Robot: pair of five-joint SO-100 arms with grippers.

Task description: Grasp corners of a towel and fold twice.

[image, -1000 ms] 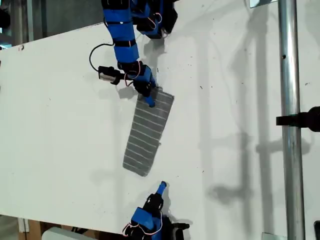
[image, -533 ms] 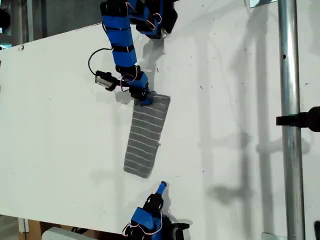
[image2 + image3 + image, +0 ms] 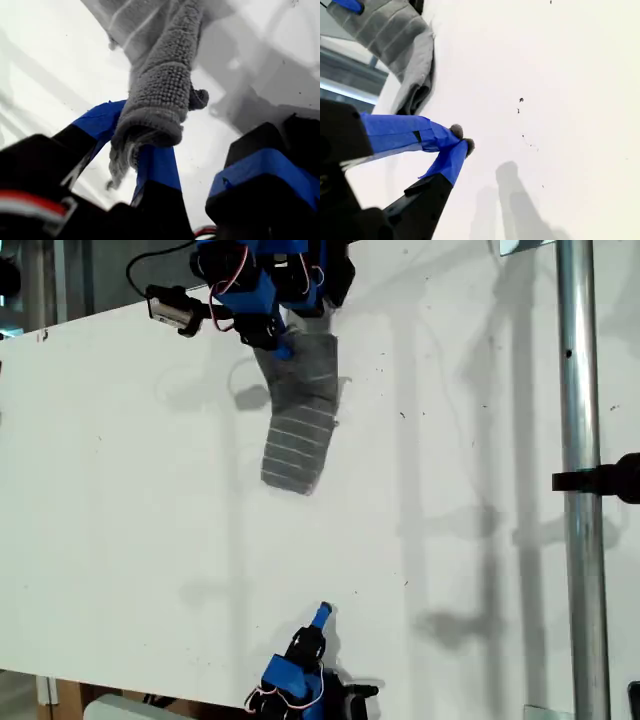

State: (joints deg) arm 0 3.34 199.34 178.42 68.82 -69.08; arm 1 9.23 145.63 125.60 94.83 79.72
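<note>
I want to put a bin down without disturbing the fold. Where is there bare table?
Free: the wide white table on the exterior view's left, and the stretch between the towel and my second gripper. Crowded: around my first gripper, which holds the towel.

The towel (image 3: 160,95) is soft looped cloth, nubbly and matt, grey with thin white stripes. Matt blue tape wraps the fingers (image 3: 155,165) of my first claw (image 3: 131,150) around black plastic. The tabletop (image 3: 130,500) is smooth, matt white, lightly speckled. Beside it, the pole (image 3: 585,490) is shiny metal.
</note>
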